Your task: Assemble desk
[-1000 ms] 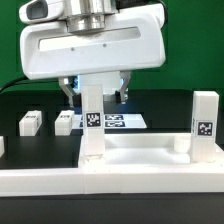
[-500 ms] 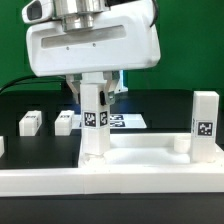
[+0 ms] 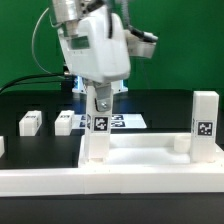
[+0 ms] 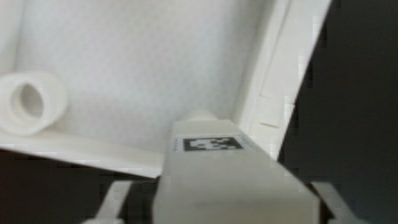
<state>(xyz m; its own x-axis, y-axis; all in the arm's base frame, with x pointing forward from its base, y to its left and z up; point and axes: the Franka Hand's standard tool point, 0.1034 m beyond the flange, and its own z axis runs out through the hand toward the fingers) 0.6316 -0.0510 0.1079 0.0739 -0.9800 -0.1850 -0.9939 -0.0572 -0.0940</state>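
Black table (image 3: 18, 104) under everything, green backdrop behind. Across the foreground of the exterior view, the desk panel (image 3: 140, 158): wide, white, rimmed, lying flat. Above its corner toward the exterior view's left, the white gripper (image 3: 100, 101), body turned askew, fingers pointing down. Behind the panel, flat on the table, the marker board (image 3: 128, 121), partly hidden by gripper and leg.

Held leg (image 3: 97, 138): short, square, white, upright at the panel's corner toward the exterior view's left, lower end in that corner, upper end between the jaws. Jaws roughly half closed, clamped on two opposite sides of that upper end; no gap to be seen between fingers and leg. Same in the wrist view: held leg (image 4: 215, 170) filling the space between the two fingers (image 4: 118, 203), a black-and-white tag (image 4: 210, 143) on it, desk panel (image 4: 143, 60) and its rim beyond, a round socket (image 4: 25, 103) in the panel well apart from the leg.

Other upright leg (image 3: 205, 125) at the panel's corner toward the exterior view's right, tagged, well apart from the gripper. First loose leg (image 3: 30, 122) and second loose leg (image 3: 65, 121) lying near each other on the table, toward the exterior view's left, untouched.
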